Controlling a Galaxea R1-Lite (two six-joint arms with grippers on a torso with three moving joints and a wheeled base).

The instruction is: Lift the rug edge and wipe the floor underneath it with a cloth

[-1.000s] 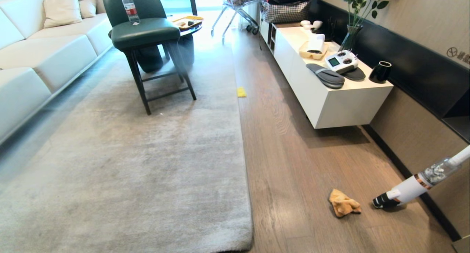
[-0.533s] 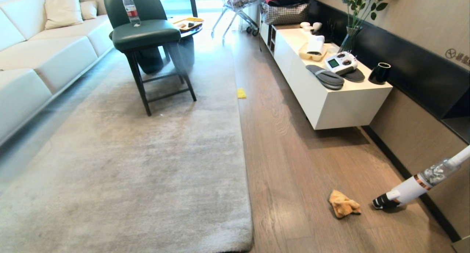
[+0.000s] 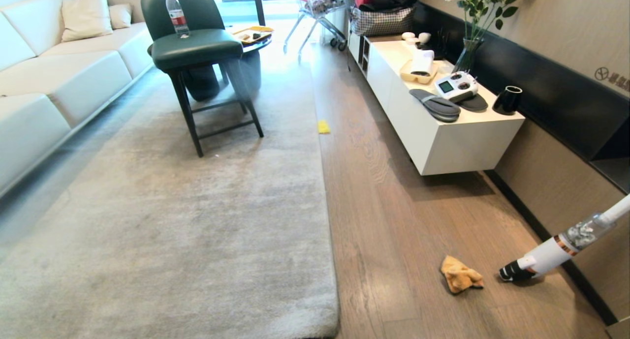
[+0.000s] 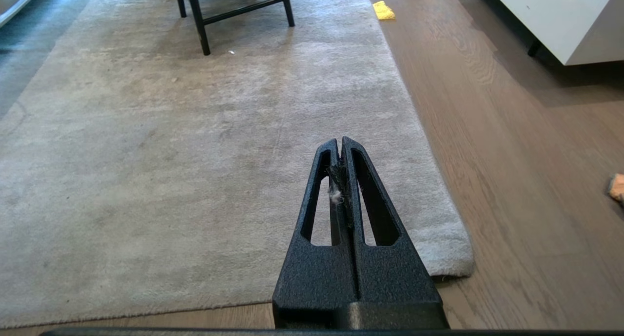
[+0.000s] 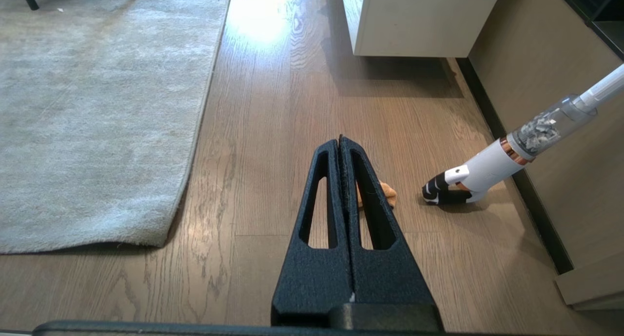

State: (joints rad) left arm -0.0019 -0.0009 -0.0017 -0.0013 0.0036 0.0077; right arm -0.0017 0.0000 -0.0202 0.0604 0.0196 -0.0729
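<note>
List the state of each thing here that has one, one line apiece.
rug edge: flat on the floor, not lifted
cloth: crumpled, lying on the floor
left gripper: shut, empty
right gripper: shut, empty
water bottle: upright, capped

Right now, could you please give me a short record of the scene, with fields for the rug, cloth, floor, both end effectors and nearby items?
rug edge: flat on the floor, not lifted
cloth: crumpled on the floor, right of the rug, apart from it
left end effector: shut, empty, above the rug's near corner
right end effector: shut, empty, above the floor near the cloth
vacuum: nozzle on the floor beside the cloth
sponge: at the rug's right edge
</note>
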